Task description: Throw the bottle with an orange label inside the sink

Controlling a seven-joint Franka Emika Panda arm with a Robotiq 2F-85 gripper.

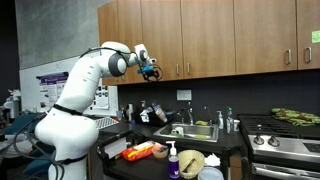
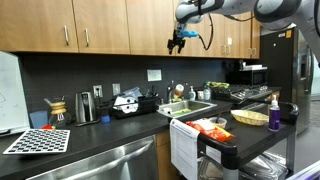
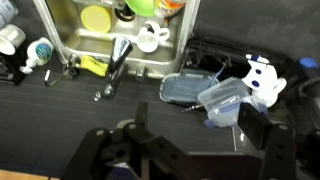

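Observation:
My gripper [image 1: 151,71] hangs high in the air in front of the upper cabinets, well above the counter; it also shows in an exterior view [image 2: 180,42]. In the wrist view its two dark fingers [image 3: 195,135] are spread wide with nothing between them. The steel sink [image 3: 70,38] lies at the upper left below me, with the curved faucet [image 3: 115,62] at its near rim and a yellow-green plate and a white mug inside. The sink shows in both exterior views [image 1: 192,130] [image 2: 190,108]. A small orange-red thing [image 3: 172,4] is cut off at the top edge; I cannot tell if it is the bottle.
Clear plastic containers [image 3: 215,95] lie in the black dish rack right under the gripper. A cart holds a purple pump bottle [image 2: 274,112], a flat orange-red packet [image 2: 211,127] and a woven bowl [image 2: 250,117]. A stove [image 1: 285,140] stands beside the sink. Cabinets are close behind the gripper.

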